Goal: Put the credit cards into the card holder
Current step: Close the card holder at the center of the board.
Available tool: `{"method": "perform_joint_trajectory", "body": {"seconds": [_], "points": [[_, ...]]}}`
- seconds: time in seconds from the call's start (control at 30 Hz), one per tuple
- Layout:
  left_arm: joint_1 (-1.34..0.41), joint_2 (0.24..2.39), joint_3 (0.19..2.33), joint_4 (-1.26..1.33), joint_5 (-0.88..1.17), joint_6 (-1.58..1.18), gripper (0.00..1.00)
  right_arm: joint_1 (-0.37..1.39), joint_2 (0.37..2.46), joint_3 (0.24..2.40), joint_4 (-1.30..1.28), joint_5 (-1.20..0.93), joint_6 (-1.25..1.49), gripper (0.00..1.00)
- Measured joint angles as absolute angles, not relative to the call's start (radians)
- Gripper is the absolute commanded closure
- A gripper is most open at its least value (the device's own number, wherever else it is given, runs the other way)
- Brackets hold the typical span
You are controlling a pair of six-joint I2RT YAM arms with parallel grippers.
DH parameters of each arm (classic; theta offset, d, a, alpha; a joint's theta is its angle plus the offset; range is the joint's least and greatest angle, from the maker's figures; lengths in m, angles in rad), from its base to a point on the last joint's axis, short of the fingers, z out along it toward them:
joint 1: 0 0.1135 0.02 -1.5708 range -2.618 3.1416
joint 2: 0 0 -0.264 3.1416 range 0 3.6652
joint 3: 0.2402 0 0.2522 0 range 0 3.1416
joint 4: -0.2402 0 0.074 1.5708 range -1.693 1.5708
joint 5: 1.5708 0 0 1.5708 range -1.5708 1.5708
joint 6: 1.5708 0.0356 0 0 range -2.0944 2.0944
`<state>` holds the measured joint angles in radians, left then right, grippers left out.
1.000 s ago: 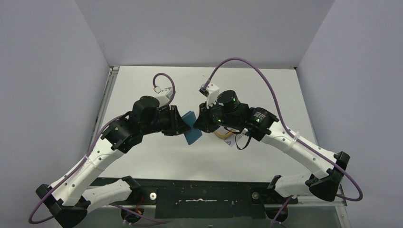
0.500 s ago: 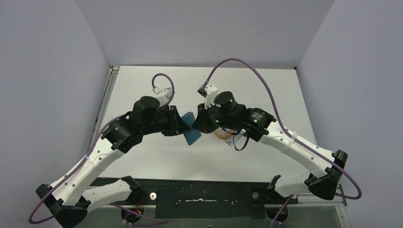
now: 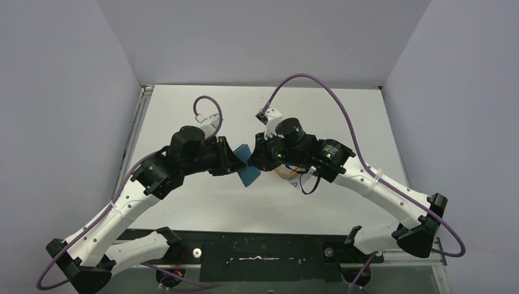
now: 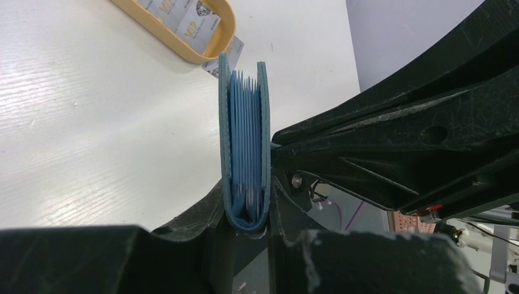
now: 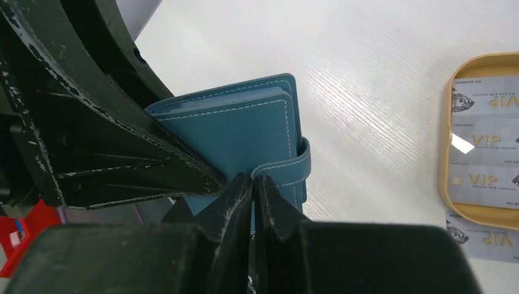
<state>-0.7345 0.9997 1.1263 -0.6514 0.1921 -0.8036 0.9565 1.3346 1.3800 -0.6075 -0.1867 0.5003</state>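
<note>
One step in hand, by the look of it: getting the card holder (image 5: pixel 245 128) open. Held up between the arms over the desk (image 5: pixel 379 73), folded shut, clamped at the spine by the left jaws. Met from the other side by the right jaws, closed tight, tips at the free end of the snap tab (image 5: pixel 287 168); impossible to tell whether pinching it or only touching. No sign of credit cards (image 5: pixel 483 141) loaded: lying in the orange tray (image 5: pixel 445 135), one more on the desk just beside it. Next, probably: peel the tab off its snap, hold the spine firm, then spread the covers before fetching a card.
</note>
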Motion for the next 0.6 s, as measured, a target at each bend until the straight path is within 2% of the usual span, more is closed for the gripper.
{"method": "perform_joint_trajectory", "body": {"seconds": [0.6], "points": [[-0.734,0.989,1.081,-0.622,0.191,-0.828,1.00,0.956,1.361,1.375,-0.607,-0.180,0.548,1.00]]}}
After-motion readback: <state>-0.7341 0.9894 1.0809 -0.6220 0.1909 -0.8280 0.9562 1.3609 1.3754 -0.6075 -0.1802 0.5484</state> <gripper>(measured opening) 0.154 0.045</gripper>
